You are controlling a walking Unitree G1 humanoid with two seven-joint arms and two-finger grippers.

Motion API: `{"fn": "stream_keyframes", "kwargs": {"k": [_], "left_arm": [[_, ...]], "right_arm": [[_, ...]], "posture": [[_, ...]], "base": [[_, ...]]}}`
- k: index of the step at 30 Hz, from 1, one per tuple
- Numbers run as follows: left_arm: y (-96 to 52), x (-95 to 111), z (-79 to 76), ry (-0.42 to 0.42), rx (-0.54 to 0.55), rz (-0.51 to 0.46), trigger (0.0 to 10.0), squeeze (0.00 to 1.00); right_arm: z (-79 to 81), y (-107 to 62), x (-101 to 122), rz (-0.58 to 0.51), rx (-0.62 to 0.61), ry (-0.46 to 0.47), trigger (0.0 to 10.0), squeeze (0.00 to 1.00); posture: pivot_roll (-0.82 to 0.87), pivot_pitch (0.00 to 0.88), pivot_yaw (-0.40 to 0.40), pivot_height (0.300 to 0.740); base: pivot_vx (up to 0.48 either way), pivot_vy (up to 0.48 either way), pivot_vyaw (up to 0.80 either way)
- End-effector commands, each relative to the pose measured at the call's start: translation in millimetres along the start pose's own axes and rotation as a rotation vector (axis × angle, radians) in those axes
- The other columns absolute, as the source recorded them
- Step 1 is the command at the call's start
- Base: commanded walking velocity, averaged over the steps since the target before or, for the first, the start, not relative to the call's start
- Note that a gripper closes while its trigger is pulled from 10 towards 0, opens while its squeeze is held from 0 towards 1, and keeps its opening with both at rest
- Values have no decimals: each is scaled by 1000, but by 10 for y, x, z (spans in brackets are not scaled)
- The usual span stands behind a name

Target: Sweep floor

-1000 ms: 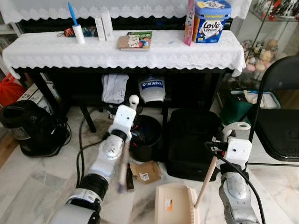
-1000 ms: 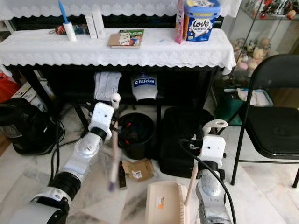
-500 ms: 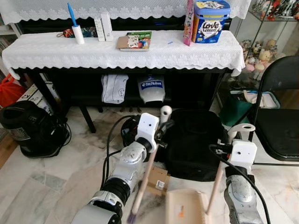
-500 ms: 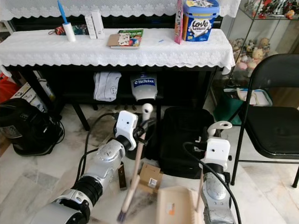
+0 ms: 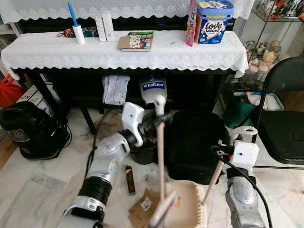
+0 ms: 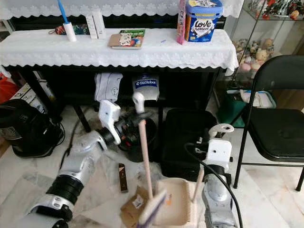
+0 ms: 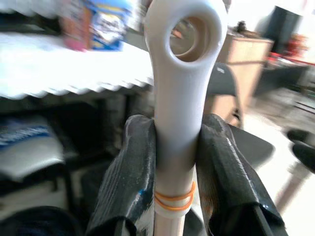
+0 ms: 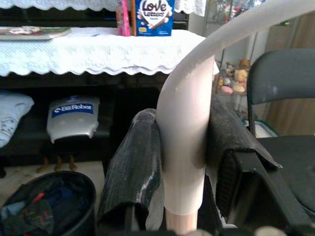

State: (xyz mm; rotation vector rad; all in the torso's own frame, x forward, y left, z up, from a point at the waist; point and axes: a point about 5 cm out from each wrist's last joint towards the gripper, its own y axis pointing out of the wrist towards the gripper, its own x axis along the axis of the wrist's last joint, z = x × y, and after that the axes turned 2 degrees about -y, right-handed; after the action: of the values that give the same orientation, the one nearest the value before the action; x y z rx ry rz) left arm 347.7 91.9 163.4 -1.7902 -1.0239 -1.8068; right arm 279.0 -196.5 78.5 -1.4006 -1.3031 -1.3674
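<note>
My left gripper (image 5: pixel 155 119) is shut on the upper part of a pale broom handle (image 5: pixel 160 156), which stands nearly upright. The left wrist view has both black fingers (image 7: pixel 132 172) pressed against that handle (image 7: pixel 178 118). The broom's brush head (image 5: pixel 162 217) rests at the open mouth of a beige dustpan (image 5: pixel 188 212) on the marble floor. My right gripper (image 5: pixel 227 153) is shut on the dustpan's long handle (image 5: pixel 213 179), shown close up as a curved grip (image 8: pixel 189 142). A torn cardboard piece (image 5: pixel 142 207) lies just left of the brush.
A black bin (image 5: pixel 144 145) and a black bag (image 5: pixel 194 142) stand under a table with a white lace cloth (image 5: pixel 118 52). A small dark bar (image 5: pixel 129 173) lies on the floor. A black folding chair (image 5: pixel 285 118) is at the right, a black appliance (image 5: pixel 23 128) at the left.
The left arm has swung the broom from a slant to nearly upright, bringing its brush to the dustpan's mouth. The cardboard piece has slid nearer, beside the pan. The right arm holds steady.
</note>
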Motion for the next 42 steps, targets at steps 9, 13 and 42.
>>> {"fn": "stream_keyframes", "kwargs": {"k": [9,13,42], "left_arm": [[-28,514,241,98,145,-164,10000,0],[-84,574,365,152,309,-205,10000,0],[-425,-35,458,235,568,-80,10000,0]], "right_arm": [[-46,32,55,-33,-15,3,10000,0],[-40,25,41,-29,-16,6,10000,0],[-81,-23,27,-28,-21,-2,10000,0]], "posture": [[-107,0,31,740],[-106,0,32,740],[-120,0,27,740]], "base": [[0,0,0],[0,0,0],[0,138,0]]}}
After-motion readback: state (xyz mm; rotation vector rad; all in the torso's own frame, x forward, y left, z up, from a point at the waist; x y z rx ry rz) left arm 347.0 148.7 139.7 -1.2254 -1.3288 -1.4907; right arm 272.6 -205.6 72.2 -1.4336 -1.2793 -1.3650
